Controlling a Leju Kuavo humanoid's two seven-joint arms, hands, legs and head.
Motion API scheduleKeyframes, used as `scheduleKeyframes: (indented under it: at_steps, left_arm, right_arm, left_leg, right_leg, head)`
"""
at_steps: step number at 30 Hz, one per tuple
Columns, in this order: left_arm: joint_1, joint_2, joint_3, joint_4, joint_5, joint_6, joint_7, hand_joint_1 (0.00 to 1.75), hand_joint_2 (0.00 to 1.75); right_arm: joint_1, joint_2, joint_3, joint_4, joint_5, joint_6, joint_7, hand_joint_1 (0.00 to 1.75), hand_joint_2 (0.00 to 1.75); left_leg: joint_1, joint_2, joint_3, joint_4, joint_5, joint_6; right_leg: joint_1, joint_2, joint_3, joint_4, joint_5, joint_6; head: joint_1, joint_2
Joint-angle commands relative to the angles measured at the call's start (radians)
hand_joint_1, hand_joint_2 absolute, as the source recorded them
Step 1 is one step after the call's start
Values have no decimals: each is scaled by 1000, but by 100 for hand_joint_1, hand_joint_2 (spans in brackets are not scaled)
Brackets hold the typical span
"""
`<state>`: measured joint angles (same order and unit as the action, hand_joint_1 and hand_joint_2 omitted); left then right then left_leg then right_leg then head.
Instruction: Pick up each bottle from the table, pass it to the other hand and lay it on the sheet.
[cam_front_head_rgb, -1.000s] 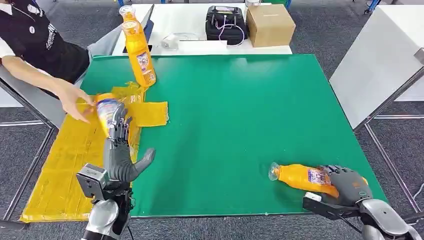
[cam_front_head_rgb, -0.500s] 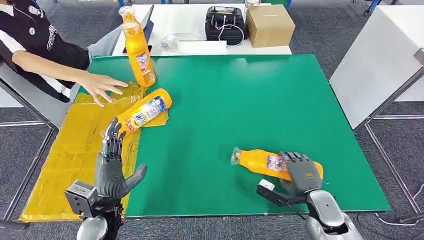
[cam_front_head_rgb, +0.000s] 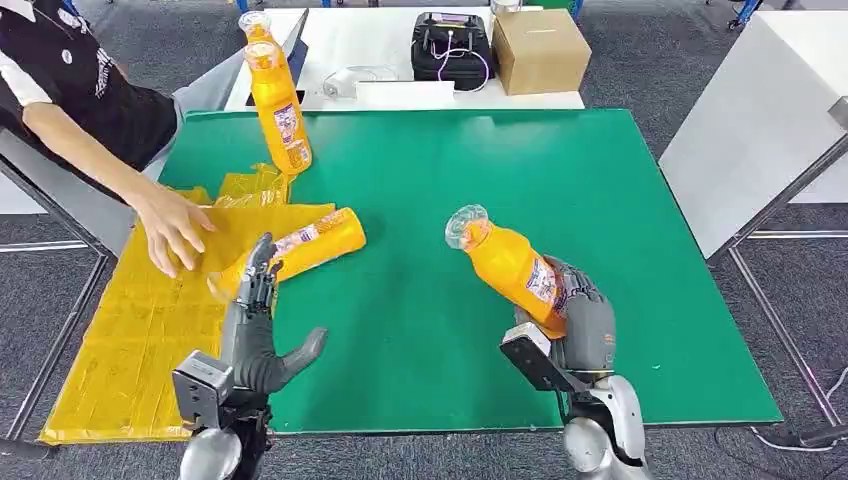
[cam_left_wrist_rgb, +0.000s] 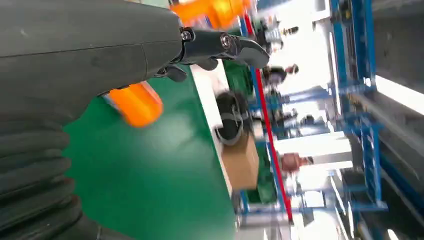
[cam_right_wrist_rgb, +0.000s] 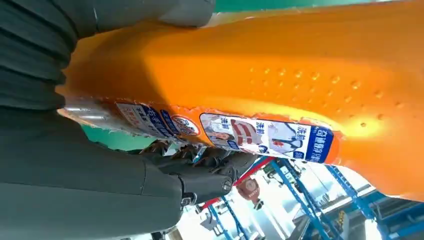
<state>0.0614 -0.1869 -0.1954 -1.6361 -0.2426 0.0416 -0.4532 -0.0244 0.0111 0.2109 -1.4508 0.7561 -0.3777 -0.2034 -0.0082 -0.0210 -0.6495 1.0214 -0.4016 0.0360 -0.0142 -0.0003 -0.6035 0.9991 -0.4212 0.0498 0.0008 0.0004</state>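
Person's hand (cam_front_head_rgb: 175, 228) now flat on the yellow sheet (cam_front_head_rgb: 130, 320), was nearer the upright bottle (cam_front_head_rgb: 279, 108) before. Lying bottle (cam_front_head_rgb: 300, 246) has rolled a bit right, half on the sheet, half on the green worktop (cam_front_head_rgb: 620, 200). Left hand (cam_front_head_rgb: 262, 330) empty, fingers spread, moved slightly right, fingertips well above the worktop, overlapping that bottle in view. Right hand (cam_front_head_rgb: 580, 325) has lifted the second bottle (cam_front_head_rgb: 510, 265) off the worktop: gripped at the base, tilted, cap up-left.
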Motion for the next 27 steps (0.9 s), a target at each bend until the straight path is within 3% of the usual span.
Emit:
scheduleKeyframes:
  at_steps: [1,8,9,11,16,27]
  left_arm:
    - [-55,12,-84,101,10,13,8,0,175]
    - [-112,19,-154,185,26,9,21,0,175]
    - [-124,20,-164,204,39,-4,28,0,175]
    - [-152,18,-186,247,43,-15,28,0,175]
    - [-186,12,-215,296,49,-20,27,0,175]
    - [-226,8,-228,347,61,-31,38,0,175]
  right_arm:
    - [-7,54,-57,26,-14,2,-15,175,175]
    - [-84,129,-5,145,-181,85,-107,175,175]
    - [-96,137,10,162,-229,122,-134,175,175]
    - [-129,162,43,234,-272,158,-159,175,175]
    - [-179,203,110,347,-292,172,-188,175,175]
    - [-212,238,209,393,-334,225,-211,175,175]
  left_leg:
    - [1,1,4,-1,-1,-2]
    - [1,3,4,-1,-1,-2]
    - [4,6,10,-2,-3,-4]
    - [3,4,6,-1,-2,-3]
    - [2,4,5,-1,-1,-2]
    - [3,4,6,-1,-2,-3]
  right_leg:
    - [1,0,4,-2,-1,-1]
    - [2,2,4,-2,0,-1]
    - [4,3,11,-5,-1,-3]
    - [3,2,7,-3,0,-2]
    - [2,3,5,-2,0,-1]
    - [3,2,7,-2,0,-2]
  head:
    - [0,0]
    - [0,0]
    - [0,0]
    - [0,0]
    - [0,0]
    - [0,0]
